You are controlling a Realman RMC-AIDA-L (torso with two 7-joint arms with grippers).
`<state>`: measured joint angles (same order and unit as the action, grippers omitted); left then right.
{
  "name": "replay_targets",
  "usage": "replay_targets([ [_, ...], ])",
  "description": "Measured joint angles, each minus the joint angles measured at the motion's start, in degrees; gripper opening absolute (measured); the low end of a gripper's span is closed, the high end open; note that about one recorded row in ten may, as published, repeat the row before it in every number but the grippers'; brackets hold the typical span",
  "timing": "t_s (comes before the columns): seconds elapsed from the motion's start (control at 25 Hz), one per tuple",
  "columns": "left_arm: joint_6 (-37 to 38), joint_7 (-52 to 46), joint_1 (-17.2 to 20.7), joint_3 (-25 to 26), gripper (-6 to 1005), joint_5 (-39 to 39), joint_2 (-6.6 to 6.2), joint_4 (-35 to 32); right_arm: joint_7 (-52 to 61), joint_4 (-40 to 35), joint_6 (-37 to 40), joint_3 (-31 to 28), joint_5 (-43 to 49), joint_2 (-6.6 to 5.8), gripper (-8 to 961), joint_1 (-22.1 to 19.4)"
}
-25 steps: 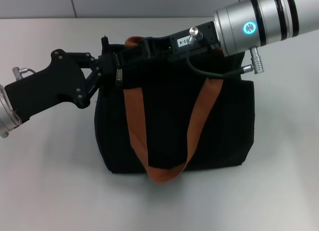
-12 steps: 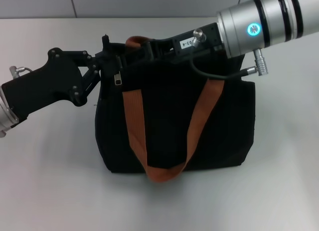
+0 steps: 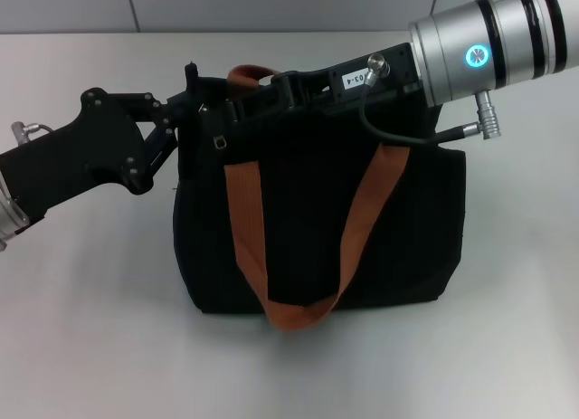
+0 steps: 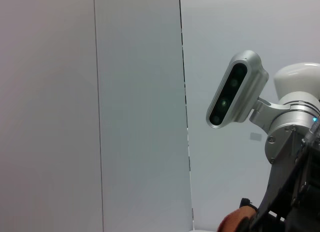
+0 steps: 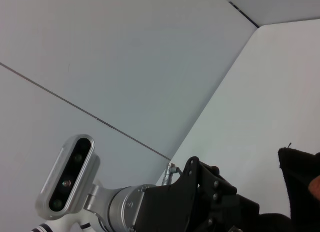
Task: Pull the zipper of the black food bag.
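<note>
The black food bag (image 3: 317, 220) stands upright in the middle of the white table, with one orange strap loop hanging down its front. The silver zipper pull (image 3: 218, 140) dangles at the bag's upper left edge. My left gripper (image 3: 192, 100) comes in from the left and is shut on the bag's top left corner. My right gripper (image 3: 226, 111) reaches in from the right along the top edge, ending just above the pull; black on black hides how it stands. In the right wrist view the bag's corner (image 5: 300, 167) and the left gripper's body (image 5: 210, 197) show.
White table (image 3: 81, 328) surrounds the bag, and a grey wall stands behind it. A black cable (image 3: 398, 137) loops from the right wrist over the bag's top. Both wrist views show mostly wall and the other arm's wrist camera (image 4: 235, 94).
My right arm has drawn back to the right along the bag's top. My left arm has shifted slightly left. The zipper pull has stayed almost in place and hangs shorter.
</note>
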<state>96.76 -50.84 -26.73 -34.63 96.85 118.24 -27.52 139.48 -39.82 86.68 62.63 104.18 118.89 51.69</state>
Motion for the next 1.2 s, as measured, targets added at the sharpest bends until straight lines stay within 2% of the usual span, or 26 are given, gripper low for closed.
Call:
replay_targets([
  [0.48, 0.21, 0.04, 0.01, 0.0, 28, 0.0, -0.03, 0.01, -0.23, 0.01, -0.23, 0.42, 0.31, 0.05, 451, 0.41],
  [1.04, 0.59, 0.13, -0.4, 0.0, 28, 0.0, 0.04, 0.01, -0.69, 0.09, -1.37, 0.54, 0.48, 0.12, 254, 0.77],
  [1.2, 0.66, 0.13, -0.48, -0.08, 28, 0.0, 0.13, 0.01, -0.96, 0.05, -2.05, 0.67, 0.64, 0.18, 249, 1.01],
])
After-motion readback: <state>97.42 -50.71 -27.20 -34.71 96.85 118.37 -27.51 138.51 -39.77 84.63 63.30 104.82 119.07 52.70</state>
